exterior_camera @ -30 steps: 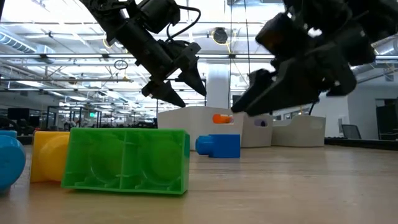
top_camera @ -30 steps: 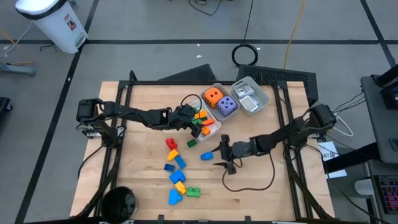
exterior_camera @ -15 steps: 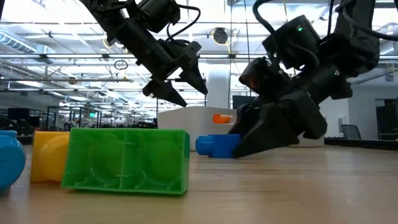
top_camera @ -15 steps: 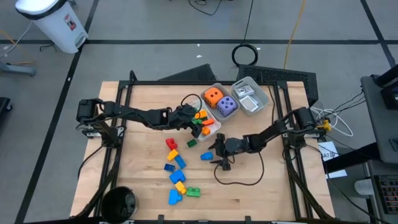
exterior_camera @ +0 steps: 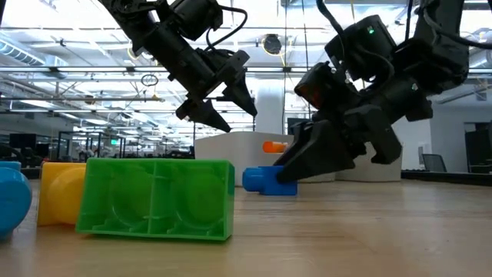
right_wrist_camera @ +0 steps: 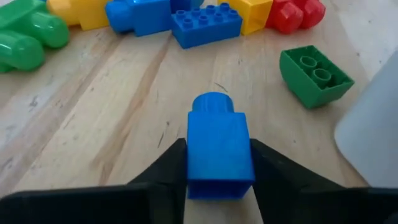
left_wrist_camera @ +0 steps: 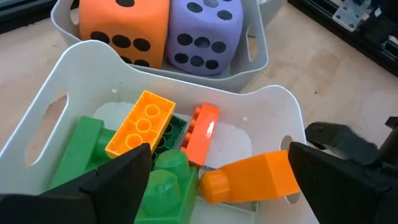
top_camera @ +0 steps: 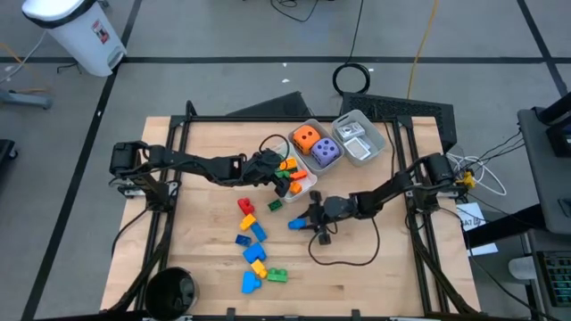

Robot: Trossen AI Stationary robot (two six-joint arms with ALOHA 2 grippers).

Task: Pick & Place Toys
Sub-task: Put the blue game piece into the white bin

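My right gripper [top_camera: 310,219] is low over the table's middle, shut on a small blue brick [right_wrist_camera: 217,149] that also shows in the low view [exterior_camera: 269,181]. My left gripper [left_wrist_camera: 211,180] is open and empty above the white tray [left_wrist_camera: 273,106], which holds orange and green bricks [left_wrist_camera: 140,124]. An orange die [top_camera: 306,138] and a purple die [top_camera: 325,152] sit in the tray behind it. Several loose bricks, red, yellow, blue and green [top_camera: 254,245], lie on the table at the near left. A small green brick [right_wrist_camera: 314,76] lies close to the blue one. My right gripper pinches the blue brick's two long sides [right_wrist_camera: 193,165] between its two fingers. The fingers [exterior_camera: 323,158] come slanting down from the table's right and lie along the brick. Its round stud end [right_wrist_camera: 211,102] points away from the gripper. The brick lies on the table.
A grey tray [top_camera: 359,138] with white cards stands at the far right of the tray row. The white tray's wall [right_wrist_camera: 373,137] is close beside my right gripper. A big green brick [exterior_camera: 157,198] stands near the low camera. A black cable loops on the table [top_camera: 348,259].
My right gripper has come down and gone toward the table's left to the blue brick, and its fingers have closed in on the brick's sides. The brick has stayed on the table.
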